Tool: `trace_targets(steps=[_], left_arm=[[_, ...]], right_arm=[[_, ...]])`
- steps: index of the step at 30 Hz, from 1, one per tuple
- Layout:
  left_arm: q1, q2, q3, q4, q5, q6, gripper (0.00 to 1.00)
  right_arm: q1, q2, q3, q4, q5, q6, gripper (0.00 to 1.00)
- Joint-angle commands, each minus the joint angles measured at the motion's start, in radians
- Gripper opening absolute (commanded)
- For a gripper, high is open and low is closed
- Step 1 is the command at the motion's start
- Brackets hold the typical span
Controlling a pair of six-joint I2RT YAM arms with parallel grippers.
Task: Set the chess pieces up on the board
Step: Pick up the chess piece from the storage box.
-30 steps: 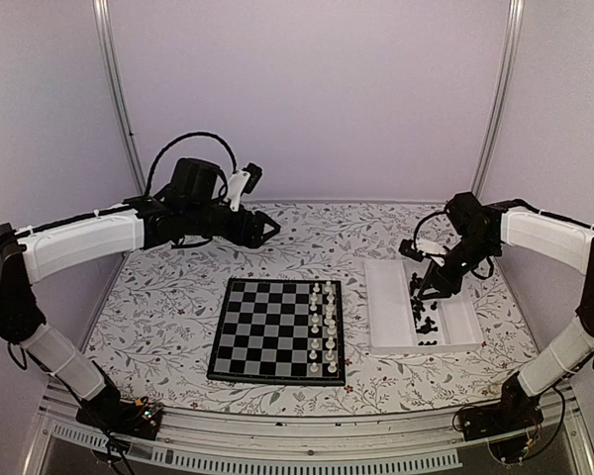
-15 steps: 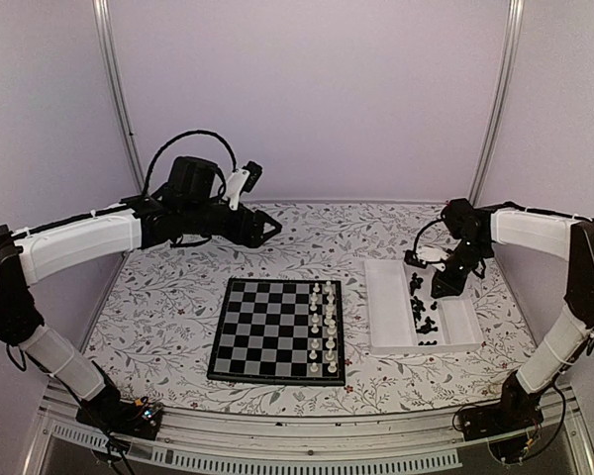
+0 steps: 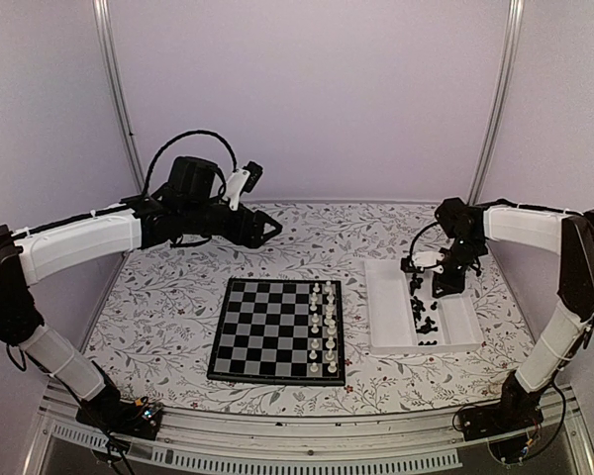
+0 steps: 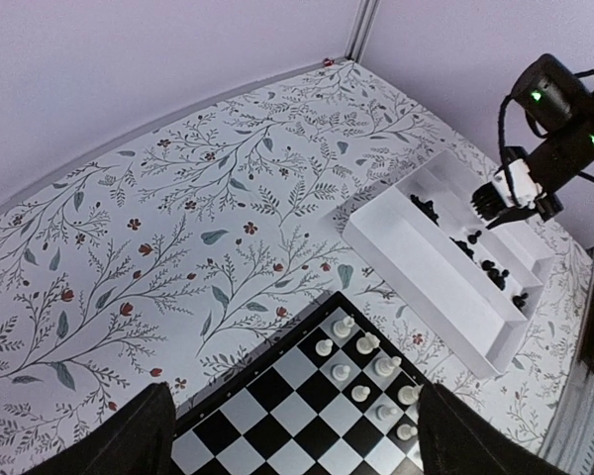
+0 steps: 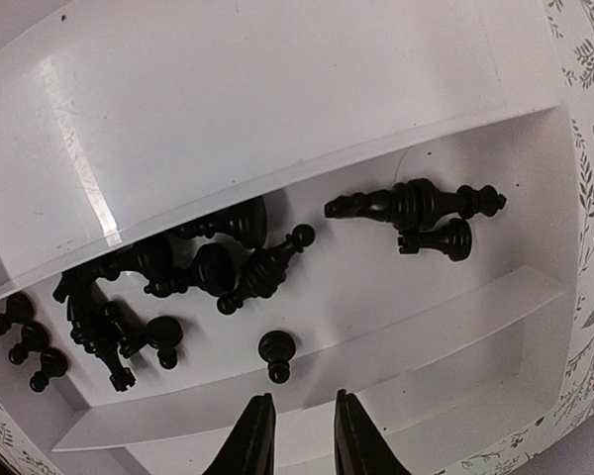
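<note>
The right end effector hangs over the white tray, its fingers parted by a narrow gap with only tray floor showing between them. The black chess pieces lie tumbled in the tray's long middle compartment. One lone pawn sits just beyond the fingertips, not touching them. The board lies well to the left of the tray, mid-bench, with white pieces standing in two columns along its right edge. The left end effector hovers high beyond the board's far edge, fingers spread wide. Compared with a second ago, the right end effector has come down lower over the tray, while the left arm, board and white pieces have stayed put. The bench wears a white cloth printed with leafy sprigs and small red flowers; pale lilac walls and metal corner posts enclose it.
</note>
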Motion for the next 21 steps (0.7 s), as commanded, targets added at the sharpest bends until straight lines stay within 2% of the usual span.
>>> trace_targets(steps=[1, 11, 21], left_arm=[[0.008, -0.016, -0.01, -0.01, 0.015, 0.017, 0.86], [0.008, -0.01, -0.005, -0.019, 0.018, 0.022, 0.87], [0.008, -0.007, -0.003, -0.023, 0.015, 0.027, 0.87]], right_arm=[[0.024, 0.025, 0.019, -0.037, 0.039, -0.11, 0.25], [0.049, 0.075, 0.021, -0.049, 0.135, -0.156, 0.29], [0.055, 0.123, 0.029, -0.041, 0.135, -0.148, 0.27]])
